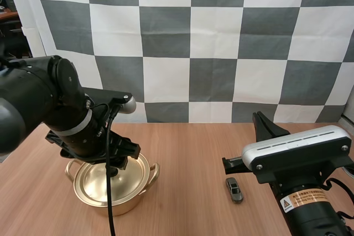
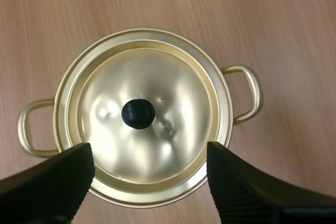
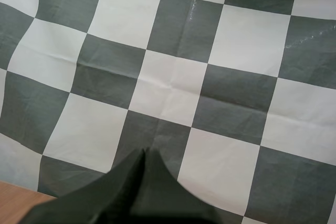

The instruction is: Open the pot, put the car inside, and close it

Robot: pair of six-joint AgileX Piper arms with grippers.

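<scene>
Left wrist view first: how does the left hand [image 2: 149,150] stand?
– Released. Its two black fingers [image 2: 58,182] are spread wide, ribbed faces turned inward, right above the round gold metal pot [image 2: 63,108].
– Is the pot shut?
– Yes. The domed gold lid [image 2: 173,87] sits inside the rim, and its round black knob [image 2: 138,114] lies under the gap between the fingers, a little ahead of the tips. A looped handle sticks out past each finger.
– Does the hand touch anything?
– No, the tips are still above the lid. Nothing is pinched between them.
– And the right hand [image 3: 145,156]?
– Clenched on nothing. In the right wrist view its fingers lie together as one dark wedge, lifted off the wooden counter [image 1: 193,153].
– Where is the car?
– In the high view the small grey toy car [image 1: 234,189] lies on the counter below the right hand, on the side towards the left hand, well apart from the pot.
</scene>
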